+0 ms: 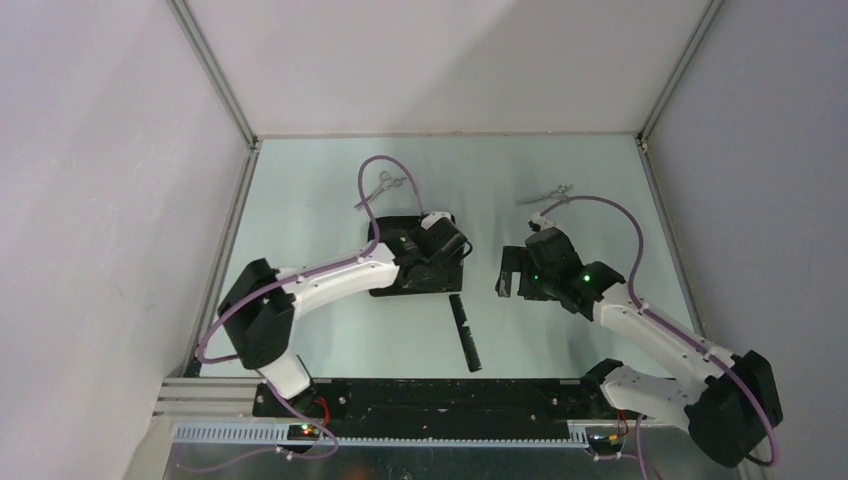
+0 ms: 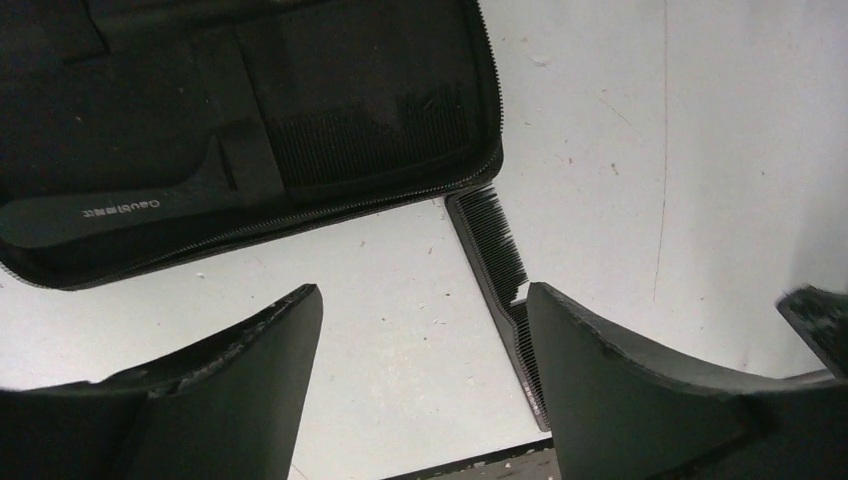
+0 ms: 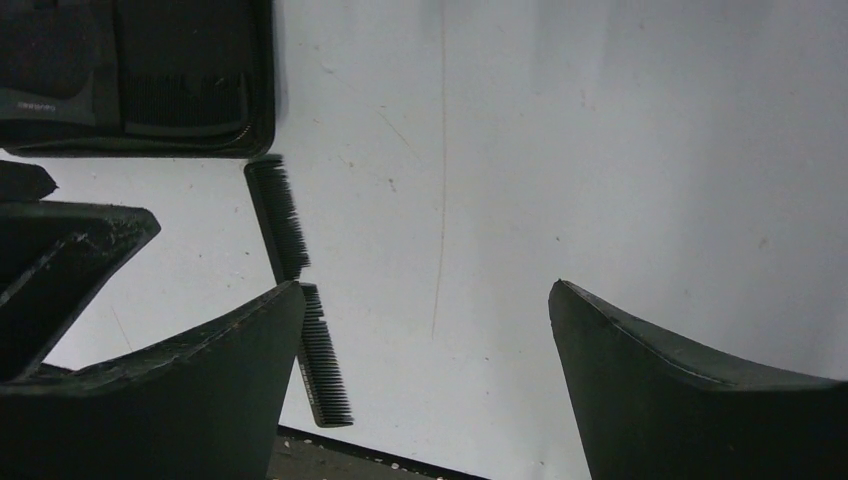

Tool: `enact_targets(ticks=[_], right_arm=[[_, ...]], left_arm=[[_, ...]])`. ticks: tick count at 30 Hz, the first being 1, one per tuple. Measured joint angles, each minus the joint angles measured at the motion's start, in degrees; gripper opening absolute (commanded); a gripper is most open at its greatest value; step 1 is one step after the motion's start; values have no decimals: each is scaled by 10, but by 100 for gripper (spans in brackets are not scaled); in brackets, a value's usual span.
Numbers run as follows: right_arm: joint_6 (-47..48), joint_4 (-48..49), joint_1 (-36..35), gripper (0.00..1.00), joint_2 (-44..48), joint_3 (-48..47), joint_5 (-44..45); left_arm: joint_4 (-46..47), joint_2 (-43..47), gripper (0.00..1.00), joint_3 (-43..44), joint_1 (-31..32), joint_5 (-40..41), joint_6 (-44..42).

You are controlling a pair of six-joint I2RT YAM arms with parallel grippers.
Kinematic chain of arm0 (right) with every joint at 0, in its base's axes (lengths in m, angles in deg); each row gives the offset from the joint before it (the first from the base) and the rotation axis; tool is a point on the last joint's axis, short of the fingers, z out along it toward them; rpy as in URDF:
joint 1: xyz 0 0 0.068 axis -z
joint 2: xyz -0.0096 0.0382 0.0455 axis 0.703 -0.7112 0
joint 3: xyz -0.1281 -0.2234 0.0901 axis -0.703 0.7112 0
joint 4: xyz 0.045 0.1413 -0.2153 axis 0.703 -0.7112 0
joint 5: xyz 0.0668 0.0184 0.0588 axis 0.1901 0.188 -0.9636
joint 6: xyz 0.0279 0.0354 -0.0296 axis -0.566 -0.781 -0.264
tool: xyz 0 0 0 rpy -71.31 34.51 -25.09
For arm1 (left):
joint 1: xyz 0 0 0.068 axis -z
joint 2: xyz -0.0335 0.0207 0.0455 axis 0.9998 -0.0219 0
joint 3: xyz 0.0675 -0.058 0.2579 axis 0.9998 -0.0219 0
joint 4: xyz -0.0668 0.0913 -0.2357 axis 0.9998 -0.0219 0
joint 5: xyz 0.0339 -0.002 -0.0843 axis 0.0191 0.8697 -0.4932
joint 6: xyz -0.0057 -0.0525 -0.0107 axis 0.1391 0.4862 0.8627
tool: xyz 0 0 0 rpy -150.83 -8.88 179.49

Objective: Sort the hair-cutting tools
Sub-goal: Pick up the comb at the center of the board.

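Your left arm (image 1: 320,280) reaches from its base up to the middle of the table (image 1: 300,200). The left gripper (image 2: 422,295) hangs over the open black case (image 2: 380,40), jaws spread wide, nothing in them. The handled comb (image 2: 370,140) sits in the case under a strap. One pair of scissors (image 1: 384,186) lies just behind the case. The flat comb (image 1: 465,333) lies loose in front, far end right at the case's edge. Your right arm (image 1: 650,325) bends in from the right. The right gripper (image 3: 425,290) is wide open too and empty. The second scissors (image 1: 548,193) lie behind it.
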Motion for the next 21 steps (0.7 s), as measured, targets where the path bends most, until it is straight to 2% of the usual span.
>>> enact_targets(ticks=[8, 16, 21], right_arm=[[-42, -3, 2, 94, 78, 48, 24], [-48, -1, 2, 93, 63, 52, 26], [-47, -1, 2, 93, 53, 52, 28]], left_arm=[[-36, -65, 69, 52, 14, 6, 112], [-61, -134, 60, 120, 21, 8, 161], [-80, -182, 49, 145, 21, 7, 179]])
